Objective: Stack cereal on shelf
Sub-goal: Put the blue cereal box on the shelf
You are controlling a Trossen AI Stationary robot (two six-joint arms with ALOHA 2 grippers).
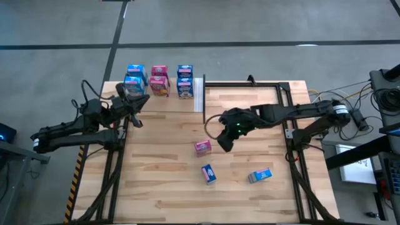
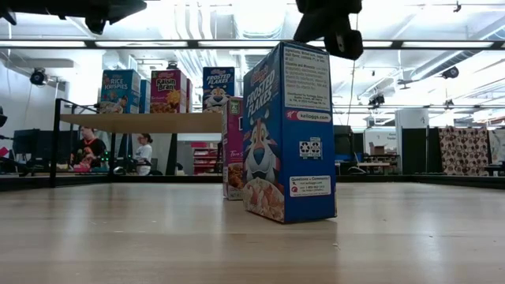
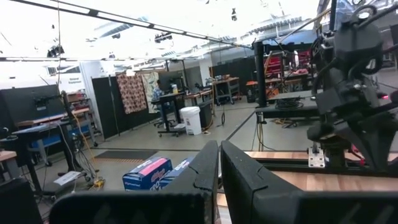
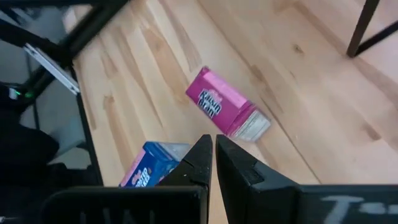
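The pale wood shelf (image 1: 164, 101) stands at the table's far left, white strip (image 1: 199, 94) on its right edge. Several blue and pink cereal boxes (image 1: 159, 79) stand on it; the low view shows them upright (image 2: 170, 91). On the table, a pink box (image 1: 202, 147) and two blue boxes (image 1: 208, 174) stand upright. My right gripper (image 1: 224, 145) hovers just right of the pink box (image 4: 227, 112), shut and empty. My left gripper (image 1: 137, 103) is raised at the shelf's near left corner, shut and empty.
A black metal frame (image 1: 284, 94) borders the table's far right part. The blue Frosted Flakes box (image 2: 288, 134) stands close to the low camera, hiding most of the pink box (image 2: 234, 150) behind it. People sit in the room beyond the table (image 2: 91, 150).
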